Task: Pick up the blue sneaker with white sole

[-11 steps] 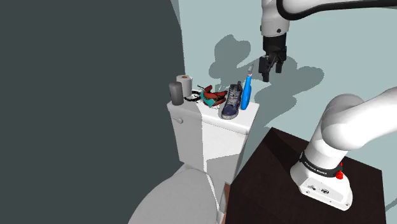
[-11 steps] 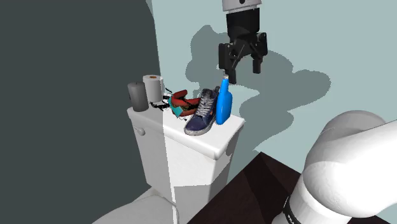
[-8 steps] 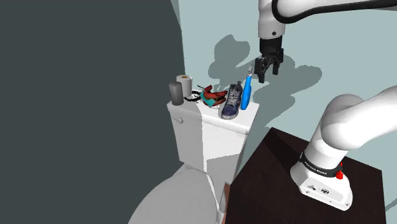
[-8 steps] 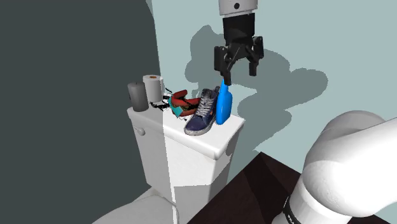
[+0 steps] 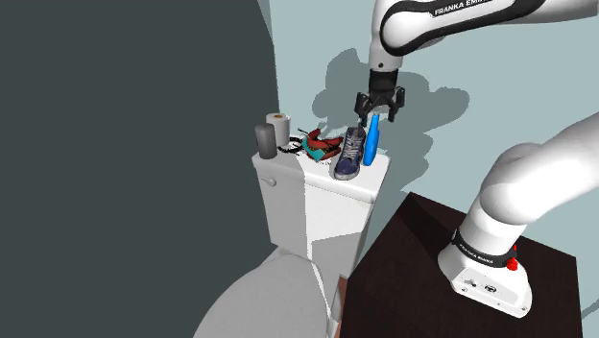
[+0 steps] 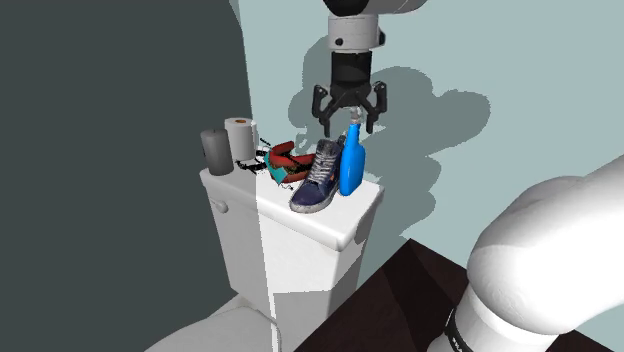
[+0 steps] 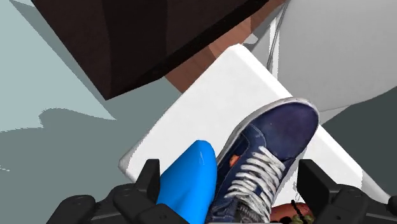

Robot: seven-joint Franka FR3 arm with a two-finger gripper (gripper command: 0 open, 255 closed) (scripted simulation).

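The blue sneaker with a white sole and white laces lies on the white toilet tank lid. A blue bottle stands right beside it. My gripper hangs open just above the sneaker's heel and the bottle's top. In the wrist view its fingers straddle both the bottle and the sneaker's laces without touching them.
A red and teal shoe lies on the sneaker's far side. A grey cylinder and a paper roll stand at the lid's far end. The wall is close behind. The dark stand sits by the toilet.
The gripper has moved toward the shoulder view's left and down, from beside the bottle's top to directly above the sneaker and bottle. It stays open.
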